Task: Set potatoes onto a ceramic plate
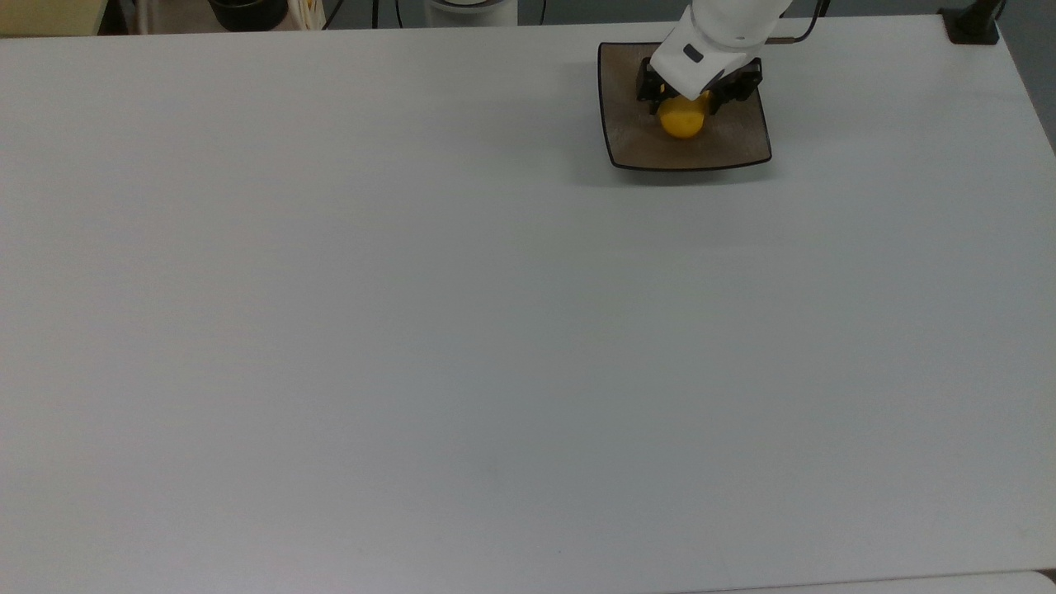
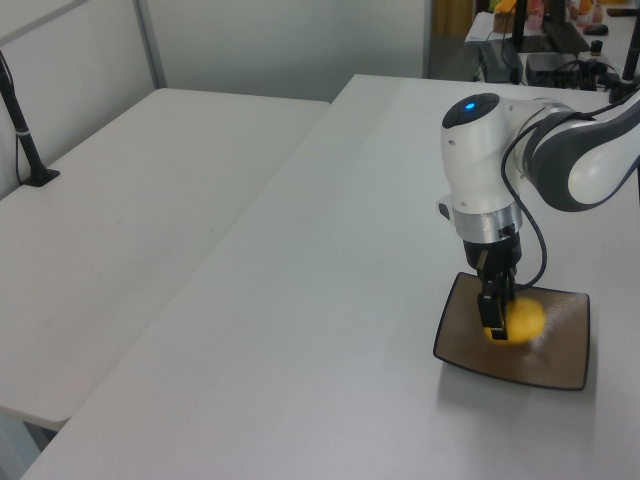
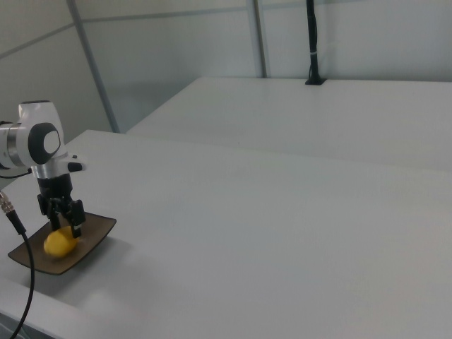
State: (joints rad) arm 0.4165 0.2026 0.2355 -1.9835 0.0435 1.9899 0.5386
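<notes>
On the plate: the yellow potato sits low over the middle of the square brown-grey ceramic plate, which lies on the white desk near its far edge in the top view.
Tool: the tool stands upright right above the potato, its dark fingers down on either side of it; in the right view the potato bulges out below and beside the fingertips (whether the tool grips it or has let go, I cannot tell).
Contact: the potato looks to be touching the plate or hanging just above it; the left view is soft just there.
Done: the carry, by the look of it, with the potato well inside the rim.
Left: a clear release and the arm lifting away.
Risk: an egg-shaped potato on a glossy plate may roll a little, though the upturned corners should keep it in.
</notes>
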